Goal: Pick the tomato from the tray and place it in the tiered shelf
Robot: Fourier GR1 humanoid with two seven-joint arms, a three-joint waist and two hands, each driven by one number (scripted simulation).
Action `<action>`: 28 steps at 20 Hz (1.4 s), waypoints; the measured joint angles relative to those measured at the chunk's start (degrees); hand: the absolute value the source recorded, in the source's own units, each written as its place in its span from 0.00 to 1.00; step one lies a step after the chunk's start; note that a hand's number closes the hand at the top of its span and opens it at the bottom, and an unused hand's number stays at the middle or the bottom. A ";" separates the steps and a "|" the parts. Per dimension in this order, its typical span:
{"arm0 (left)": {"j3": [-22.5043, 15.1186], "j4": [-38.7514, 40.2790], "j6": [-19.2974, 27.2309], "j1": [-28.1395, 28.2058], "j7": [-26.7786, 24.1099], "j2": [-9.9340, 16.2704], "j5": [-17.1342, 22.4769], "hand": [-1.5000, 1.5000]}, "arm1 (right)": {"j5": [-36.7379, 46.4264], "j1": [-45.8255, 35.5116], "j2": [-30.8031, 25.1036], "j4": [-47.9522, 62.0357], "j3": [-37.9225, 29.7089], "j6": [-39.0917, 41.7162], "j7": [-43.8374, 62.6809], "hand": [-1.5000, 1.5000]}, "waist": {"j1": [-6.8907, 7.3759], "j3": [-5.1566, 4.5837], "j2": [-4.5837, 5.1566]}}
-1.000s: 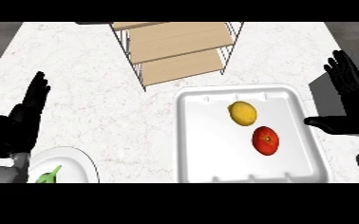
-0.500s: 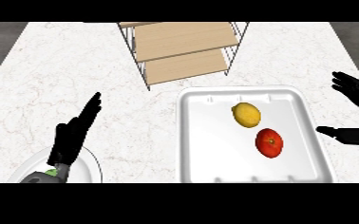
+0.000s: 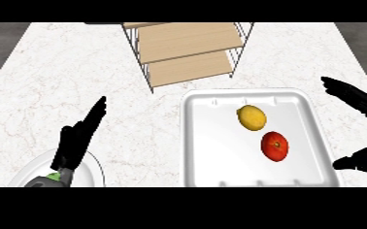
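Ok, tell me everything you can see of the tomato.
The tomato is a round, glossy red fruit with a small darker spot at its top where the stem sat. It lies in the white tray, toward the tray's right side and lower half, resting on the tray floor. A yellow lemon lies just up and left of it, apart from it. Nothing holds the tomato: the right hand is beyond the tray's right rim, fingers straight, not touching it.

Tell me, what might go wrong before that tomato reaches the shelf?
The lemon lies close beside the tomato in the tray, so the right hand, open at the tray's edge, might nudge or take the wrong fruit. The tiered shelf has wire sides and stacked boards; the tomato could catch on them.
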 measured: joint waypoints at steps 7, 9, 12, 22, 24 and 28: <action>0.05 0.51 -0.19 -0.47 -0.08 -0.48 -0.47 0.50 | 17.26 -2.58 -9.50 -11.74 6.53 -2.48 13.18 0.00 | 0.16 -0.10 -0.13; 0.03 0.61 -0.39 -0.31 -0.65 -0.62 -0.68 0.50 | 22.09 -3.50 -10.01 -14.66 8.97 -3.57 18.60 0.00 | 0.50 -0.08 -0.08; 0.10 1.56 -0.67 -1.30 -0.64 -1.26 -1.23 0.50 | 27.75 -5.69 -7.30 -19.37 14.04 -4.07 27.87 0.00 | 0.78 0.02 0.06; 2.14 -0.42 -2.34 -0.40 1.15 -1.81 -2.35 0.50 | 36.84 -9.91 8.73 -21.73 26.53 1.41 49.72 0.00 | 0.97 0.12 0.21; 2.20 0.08 -2.25 -0.01 0.37 -2.85 -3.18 0.50 | 38.06 -10.35 11.09 -21.30 27.42 2.56 52.33 0.00 | 0.89 0.11 0.21; 3.39 -0.08 -3.47 0.79 -0.55 -3.27 -4.22 0.50 | 41.22 -8.17 13.67 -21.95 27.96 3.02 53.56 0.00 | 0.72 0.21 0.13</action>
